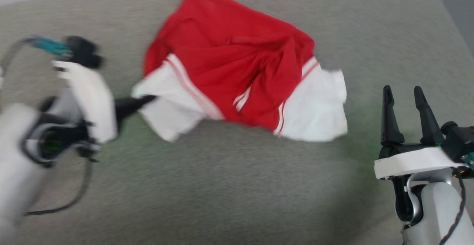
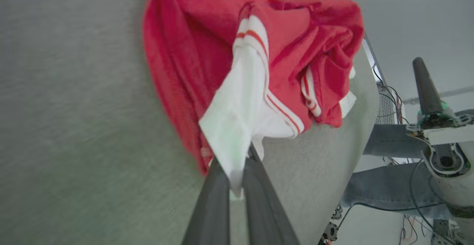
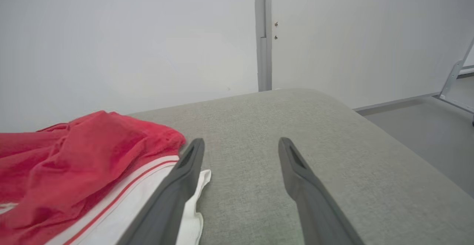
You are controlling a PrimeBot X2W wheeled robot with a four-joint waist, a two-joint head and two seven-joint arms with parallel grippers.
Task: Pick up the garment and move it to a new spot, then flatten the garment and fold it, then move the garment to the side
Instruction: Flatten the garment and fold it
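The garment (image 1: 237, 67) is a red jersey with white sleeves and striped trim, lying crumpled on the grey cushion (image 1: 222, 193). My left gripper (image 1: 146, 100) reaches in from the left and is shut on the edge of the garment's left white sleeve (image 2: 237, 115); in the left wrist view the two dark fingers (image 2: 214, 200) pinch the sleeve's tip. My right gripper (image 1: 403, 93) stands open at the right, fingers pointing up, just right of the other white sleeve (image 1: 318, 108). The right wrist view shows its spread fingers (image 3: 185, 178) beside the garment (image 3: 74, 156).
The grey cushion's right edge (image 3: 407, 152) drops to the floor. A pale wall (image 3: 129, 33) stands behind the cushion. Cables and metal frames (image 2: 389, 104) sit beyond the cushion's edge in the left wrist view.
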